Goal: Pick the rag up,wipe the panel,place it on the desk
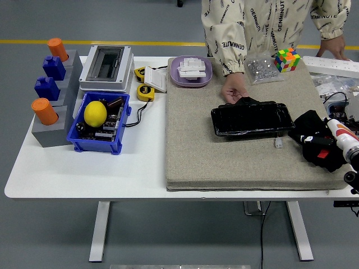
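My right hand sat low on the black rag at the right end of the grey mat, fingers curled down into the cloth; I judged it a grip forming or just formed, though black on black hid how fully the fingers had closed. The rag lay bunched, its left edge just beside the right end of the black panel, a short reach for the wipe. The panel lay flat near the mat's centre, long side across my view. The person's hand rested at its far left corner, touching it, probably to keep it from sliding under the wipe. A small white connector lay on the mat just in front of the panel, between it and the rag; I noted it as something the cloth might drag. My left arm was out of view. The bare white table to the left offered room for setting the rag down afterwards.
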Robot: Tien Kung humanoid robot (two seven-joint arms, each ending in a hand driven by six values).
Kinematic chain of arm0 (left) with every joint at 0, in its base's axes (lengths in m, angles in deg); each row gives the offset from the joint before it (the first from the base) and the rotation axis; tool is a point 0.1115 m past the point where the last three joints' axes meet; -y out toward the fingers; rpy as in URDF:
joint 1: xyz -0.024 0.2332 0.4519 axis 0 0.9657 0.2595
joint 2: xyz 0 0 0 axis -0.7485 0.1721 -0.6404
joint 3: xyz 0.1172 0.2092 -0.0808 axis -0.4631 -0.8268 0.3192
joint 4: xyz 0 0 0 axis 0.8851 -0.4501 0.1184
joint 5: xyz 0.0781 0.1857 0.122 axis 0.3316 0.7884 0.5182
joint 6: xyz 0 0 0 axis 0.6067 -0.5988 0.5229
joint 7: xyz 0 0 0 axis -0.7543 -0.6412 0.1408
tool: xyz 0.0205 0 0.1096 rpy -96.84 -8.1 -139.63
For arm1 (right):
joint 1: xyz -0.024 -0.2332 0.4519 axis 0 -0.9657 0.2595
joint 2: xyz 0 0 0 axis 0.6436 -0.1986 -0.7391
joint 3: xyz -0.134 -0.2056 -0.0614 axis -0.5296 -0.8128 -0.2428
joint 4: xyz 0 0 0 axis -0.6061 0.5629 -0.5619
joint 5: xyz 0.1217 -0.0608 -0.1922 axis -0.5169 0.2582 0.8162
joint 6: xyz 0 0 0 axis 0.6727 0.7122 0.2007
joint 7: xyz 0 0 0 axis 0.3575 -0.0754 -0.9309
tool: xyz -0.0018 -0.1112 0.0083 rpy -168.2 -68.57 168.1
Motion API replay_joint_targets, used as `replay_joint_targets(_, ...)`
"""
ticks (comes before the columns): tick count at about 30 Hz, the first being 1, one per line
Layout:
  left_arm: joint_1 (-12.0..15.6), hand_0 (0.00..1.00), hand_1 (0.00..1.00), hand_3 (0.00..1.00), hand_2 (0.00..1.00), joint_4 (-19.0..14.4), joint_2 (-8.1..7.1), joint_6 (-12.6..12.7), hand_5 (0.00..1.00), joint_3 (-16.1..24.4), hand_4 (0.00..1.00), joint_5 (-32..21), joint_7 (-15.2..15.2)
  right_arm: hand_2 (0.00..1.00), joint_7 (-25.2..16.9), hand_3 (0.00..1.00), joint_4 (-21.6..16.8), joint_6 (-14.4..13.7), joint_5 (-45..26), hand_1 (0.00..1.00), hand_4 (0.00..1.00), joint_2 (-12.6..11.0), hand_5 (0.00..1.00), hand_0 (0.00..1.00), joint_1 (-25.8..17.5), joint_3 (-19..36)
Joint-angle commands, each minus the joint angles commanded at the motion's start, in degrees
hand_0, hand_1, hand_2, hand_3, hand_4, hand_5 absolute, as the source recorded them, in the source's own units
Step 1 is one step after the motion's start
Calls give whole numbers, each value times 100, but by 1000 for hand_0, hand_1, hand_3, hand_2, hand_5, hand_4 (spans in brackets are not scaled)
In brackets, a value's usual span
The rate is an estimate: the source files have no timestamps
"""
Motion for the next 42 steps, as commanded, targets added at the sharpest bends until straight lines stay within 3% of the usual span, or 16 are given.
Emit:
replay_joint_targets(5, 1, 608, 641, 561, 655, 3, -11, 3, 441, -10, 627, 6, -1, 775, -39, 792, -91, -409, 113, 715, 998, -20, 529, 720, 13, -46)
replay_joint_targets(6, 1, 608, 641, 560, 655, 4, -11, 3, 440, -11, 627, 6, 0, 587, -37, 559, -107, -470, 149, 573, 969, -22, 337, 478, 13, -48)
replay_joint_targets(11, -9, 608, 641, 560, 655, -2, -8, 2, 440, -8, 627, 6, -1, 587, -50, 559, -141, -623, 287, 573, 969, -33, 337, 478, 2, -42)
replay_joint_targets(12, -11, 608, 641, 561, 655, -2, -6, 2, 440, -9, 627, 4, -1, 541, -46, 529, -136, -630, 305, 524, 913, -30, 290, 413, -5, -35)
replay_joint_targets(22, -2, 609, 642, 561, 655, 1, 5, 2, 440, 5, 627, -1, 0, 534, -30, 524, -59, -463, 265, 515, 914, -2, 271, 406, -89, 8)
replay_joint_targets(29, -15, 609, 642, 561, 654, -2, 4, 1, 440, 8, 627, 9, -2, 523, -35, 511, -78, -668, 357, 506, 916, -5, 277, 397, -96, 1)
replay_joint_targets(30, -16, 610, 641, 561, 655, -2, 4, 1, 439, 9, 628, 11, -2, 479, -30, 480, -82, -692, 373, 447, 878, -6, 248, 312, -93, 2)
replay_joint_targets(35, -25, 610, 641, 561, 655, -3, 6, 1, 439, 17, 628, 13, -1, 479, -3, 480, -97, -803, 499, 447, 878, -18, 248, 312, -87, 20)
replay_joint_targets(36, -24, 609, 641, 562, 655, -2, 7, 1, 439, 17, 628, 13, -1, 452, 1, 460, -97, -808, 513, 414, 998, -19, 122, 267, -86, 21)
replay_joint_targets(42, -18, 608, 641, 562, 655, 2, 12, 0, 440, 27, 628, 14, -1, 434, 39, 440, -103, -821, 612, 397, 998, -24, 103, 254, -91, 46)
